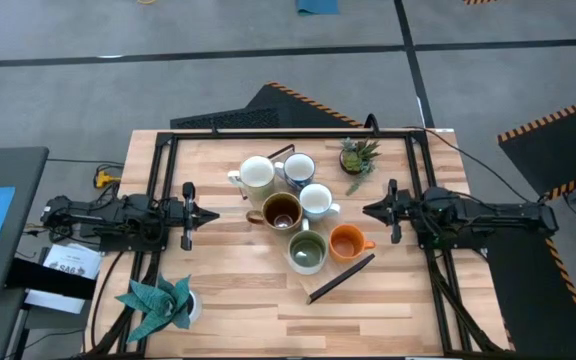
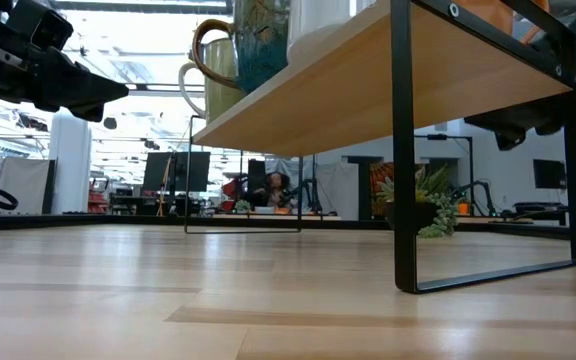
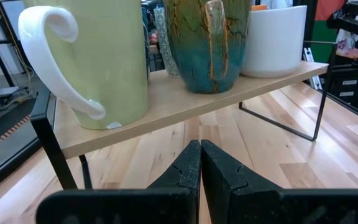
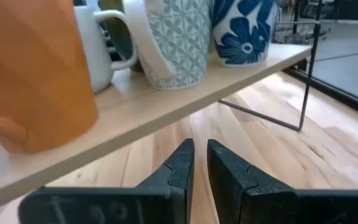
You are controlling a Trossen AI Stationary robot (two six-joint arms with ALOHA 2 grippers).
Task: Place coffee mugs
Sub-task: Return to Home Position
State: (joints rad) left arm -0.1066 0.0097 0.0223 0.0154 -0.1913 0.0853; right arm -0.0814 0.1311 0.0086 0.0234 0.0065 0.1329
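Desk (image 1: pixel 228 310), light wood, with a raised wooden shelf (image 2: pixel 348 90) on black legs at its middle.

1. Teal folded-paper plant (image 1: pixel 158 303): near left corner of the desk.
2. Left gripper (image 1: pixel 213 214): fingers pressed together, empty, held above the desk left of the shelf, pointing toward the mugs.
3. Cream mug (image 1: pixel 257 173): on the shelf, far left end.
4. Dark brown mug (image 1: pixel 281 211): on the shelf, just in front of the cream one.
5. Blue-patterned mug (image 1: pixel 299 168): beside the cream mug.
6. Green mug (image 1: pixel 307 250): near end of the shelf.
7. White mug (image 1: pixel 316 200): between the patterned and orange mugs.
8. Orange mug (image 1: pixel 346 242): just beside the green mug.
9. Spiky potted plant (image 1: pixel 358 157): on the desk, off the shelf.
10. Right gripper (image 1: pixel 368 210): fingers drawn together with a thin slit between, empty, right of the shelf.
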